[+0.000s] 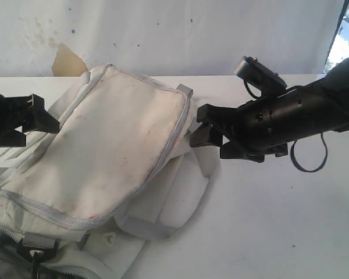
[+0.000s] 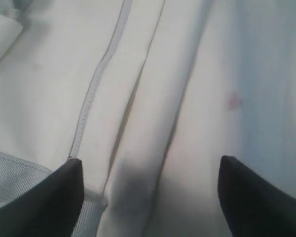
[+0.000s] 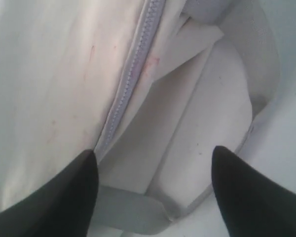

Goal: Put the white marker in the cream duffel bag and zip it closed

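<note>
I see the cream duffel bag (image 1: 116, 139) lying on the left of the bench (image 1: 267, 221); left fingers (image 2: 44, 202) spread wide at its left side; right fingers (image 3: 246, 197) part open at its right edge, both empty.

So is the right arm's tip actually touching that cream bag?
Cannot tell. In the exterior view the right end effector reaches the edge of the cream duffel bag with no clear gap, yet it might hover above it.
</note>
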Tool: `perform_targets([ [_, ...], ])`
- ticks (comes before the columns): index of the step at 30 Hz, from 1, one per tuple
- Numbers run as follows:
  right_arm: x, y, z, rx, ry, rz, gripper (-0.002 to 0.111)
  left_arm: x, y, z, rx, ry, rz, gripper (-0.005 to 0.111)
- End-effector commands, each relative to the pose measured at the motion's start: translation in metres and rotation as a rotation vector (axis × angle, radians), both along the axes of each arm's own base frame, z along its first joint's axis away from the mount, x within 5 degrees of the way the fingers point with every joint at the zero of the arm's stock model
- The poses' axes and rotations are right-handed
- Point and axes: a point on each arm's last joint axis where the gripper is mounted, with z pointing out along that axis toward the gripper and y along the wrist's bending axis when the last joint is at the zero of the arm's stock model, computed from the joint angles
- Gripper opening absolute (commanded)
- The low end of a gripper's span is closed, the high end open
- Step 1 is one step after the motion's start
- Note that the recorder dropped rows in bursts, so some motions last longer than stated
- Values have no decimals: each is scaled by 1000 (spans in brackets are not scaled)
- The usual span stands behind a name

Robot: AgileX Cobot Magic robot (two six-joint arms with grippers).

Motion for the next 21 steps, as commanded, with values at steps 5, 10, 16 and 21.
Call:
perform_targets([
  [5, 31, 46, -19, 28, 19, 26, 61, 17, -11, -25, -136, 27, -14, 85],
  [10, 41, 57, -33, 13, 27, 18, 61, 23, -8, -44, -107, 64, 8, 73],
  [16, 51, 64, -54, 84, 103, -65, 49, 26, -8, -45, -144, 64, 60, 7],
  [21, 57, 72, -50, 106, 69, 12, 5, 27, -10, -43, -197, 71, 90, 0],
])
